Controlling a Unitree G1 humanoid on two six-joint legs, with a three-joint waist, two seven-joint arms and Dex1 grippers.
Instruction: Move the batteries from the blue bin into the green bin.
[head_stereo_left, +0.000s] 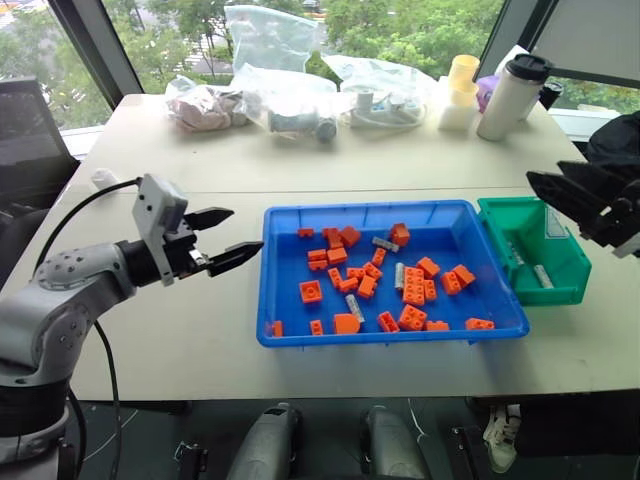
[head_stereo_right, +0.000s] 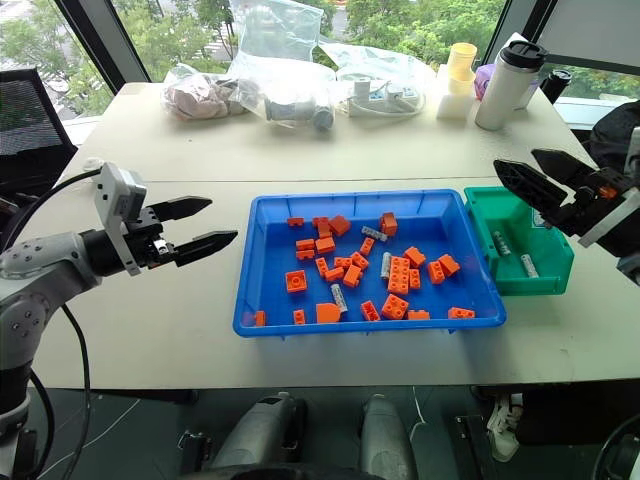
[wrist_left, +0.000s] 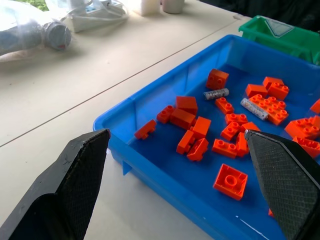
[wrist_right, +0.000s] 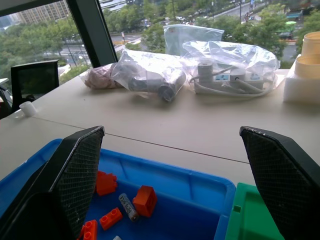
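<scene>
Between pincers: blue bin (head_stereo_left: 285, 335) on counter (head_stereo_left: 200, 170), holding batteries (head_stereo_left: 385, 244) among bricks (head_stereo_left: 413, 288). Left pincer (head_stereo_left: 222, 238) apart, empty, just outside bin's left rim. Right pincer (head_stereo_right: 540, 175) apart, empty, over green bin (head_stereo_right: 480, 215); two batteries inside.

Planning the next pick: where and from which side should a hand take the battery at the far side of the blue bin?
Probably at its middle, from straight above. The battery lies flat on the blue bin's floor beside an orange brick, so the fingers should close across its round sides, clear of that brick.
</scene>
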